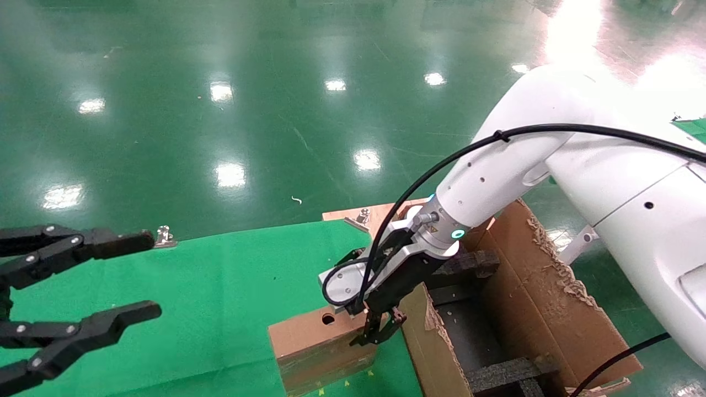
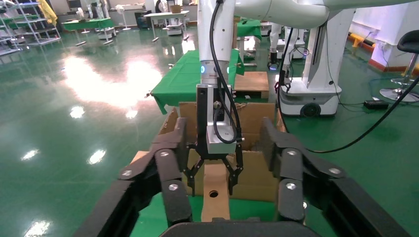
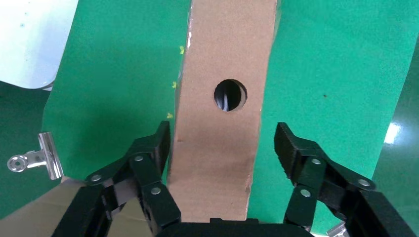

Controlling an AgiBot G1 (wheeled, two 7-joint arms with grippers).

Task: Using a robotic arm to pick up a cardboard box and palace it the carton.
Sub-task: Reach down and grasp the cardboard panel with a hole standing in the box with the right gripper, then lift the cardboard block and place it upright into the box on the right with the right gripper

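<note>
Green cloth covers the table (image 1: 220, 286); cardboard box (image 1: 317, 344) stands beside the carton (image 1: 529, 275). Right gripper (image 3: 222, 148) straddles it, jaws wide. Light, stiff, I'd say; pinch its flat sides. Left gripper (image 1: 83, 286) idles open.

A robotics lab or factory test hall — a wide glossy green floor (image 2: 59, 123) mirrors ceiling lights, with green-draped tables (image 2: 185, 79), metal shelving (image 2: 22, 24), a stool (image 2: 407, 64) and another wheeled white robot base (image 2: 316, 74) — all standing well apart.
</note>
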